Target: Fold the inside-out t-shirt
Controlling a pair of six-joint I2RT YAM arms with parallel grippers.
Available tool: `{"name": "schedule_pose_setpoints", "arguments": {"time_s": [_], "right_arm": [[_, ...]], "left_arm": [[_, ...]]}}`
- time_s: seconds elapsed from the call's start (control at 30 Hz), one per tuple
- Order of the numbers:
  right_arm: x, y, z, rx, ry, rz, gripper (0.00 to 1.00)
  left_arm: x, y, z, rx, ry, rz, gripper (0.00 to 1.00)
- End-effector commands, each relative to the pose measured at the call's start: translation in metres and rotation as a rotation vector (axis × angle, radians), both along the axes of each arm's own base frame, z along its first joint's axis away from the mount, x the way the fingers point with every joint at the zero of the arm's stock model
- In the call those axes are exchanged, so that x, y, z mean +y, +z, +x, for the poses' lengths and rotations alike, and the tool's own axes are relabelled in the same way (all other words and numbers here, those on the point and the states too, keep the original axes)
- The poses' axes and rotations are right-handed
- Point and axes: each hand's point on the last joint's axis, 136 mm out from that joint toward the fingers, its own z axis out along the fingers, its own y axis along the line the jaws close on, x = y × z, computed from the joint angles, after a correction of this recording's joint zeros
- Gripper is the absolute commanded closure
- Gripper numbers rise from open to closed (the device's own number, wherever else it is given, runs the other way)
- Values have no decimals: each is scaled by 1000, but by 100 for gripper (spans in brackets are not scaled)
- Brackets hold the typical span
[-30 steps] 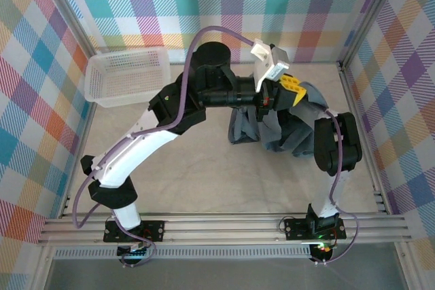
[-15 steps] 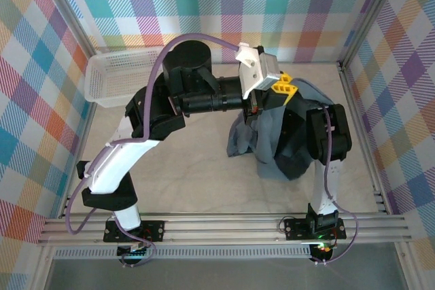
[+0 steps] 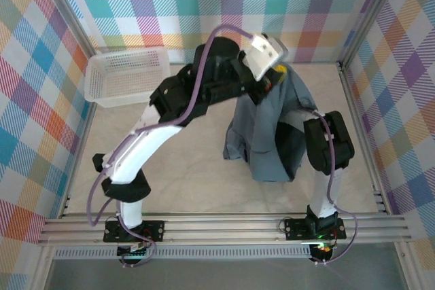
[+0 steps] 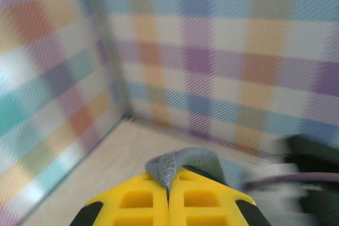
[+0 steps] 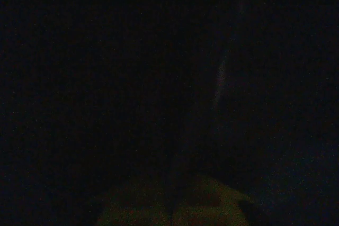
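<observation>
1. Plaid walls (image 3: 285,5), beige matte table (image 3: 183,168).
2. Inside-out t-shirt (image 3: 268,134): soft, wrinkly slate-grey cloth, hung at back-right, hem draped on the table.
3. Left gripper (image 4: 168,183): yellow fingers pinch a cloth fold. Lift w/o jerks so it hangs flat.
4. Right gripper (image 5: 172,213): under cloth, fingers pressed together; can't tell if holding.

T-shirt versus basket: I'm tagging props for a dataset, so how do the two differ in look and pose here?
The t-shirt is dark blue-grey soft cloth, wrinkled; the basket is white rigid plastic lattice. The t-shirt hangs from the shut left gripper, right of centre; the basket sits flat at the far left corner with no gripper on it. Both are plain and single-coloured.
</observation>
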Motion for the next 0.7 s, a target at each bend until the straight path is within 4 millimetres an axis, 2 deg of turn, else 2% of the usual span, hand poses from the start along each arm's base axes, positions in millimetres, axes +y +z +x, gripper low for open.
{"name": "schedule_pose_setpoints", "arguments": {"time_s": [0.0, 0.03, 0.1, 0.2, 0.3, 0.43, 0.5, 0.57, 0.6, 0.67], "right_arm": [[15, 44, -12, -110, 2, 155, 100], [13, 56, -15, -147, 8, 169, 100], [13, 86, -21, -230, 27, 211, 100], [12, 133, -23, -365, 28, 272, 100], [10, 181, -20, -506, 14, 324, 100], [5, 246, -12, -681, -10, 401, 100], [1, 266, -7, -729, -33, 419, 100], [-8, 276, -1, -740, -87, 410, 100], [-10, 281, 2, -742, -108, 420, 100], [-13, 285, 5, -747, -140, 444, 100]], "left_arm": [[80, -73, 111, 265, 387, 49, 100], [95, -99, 132, 321, 434, 79, 100], [124, -162, 168, 451, 533, 141, 100], [161, -247, 196, 609, 659, 184, 100], [192, -316, 204, 743, 761, 143, 100], [217, -397, 188, 918, 814, 165, 100], [219, -420, 175, 953, 798, 181, 100], [216, -426, 162, 949, 764, 134, 98], [219, -422, 157, 932, 761, 110, 90], [224, -401, 150, 897, 751, 63, 68]]}}
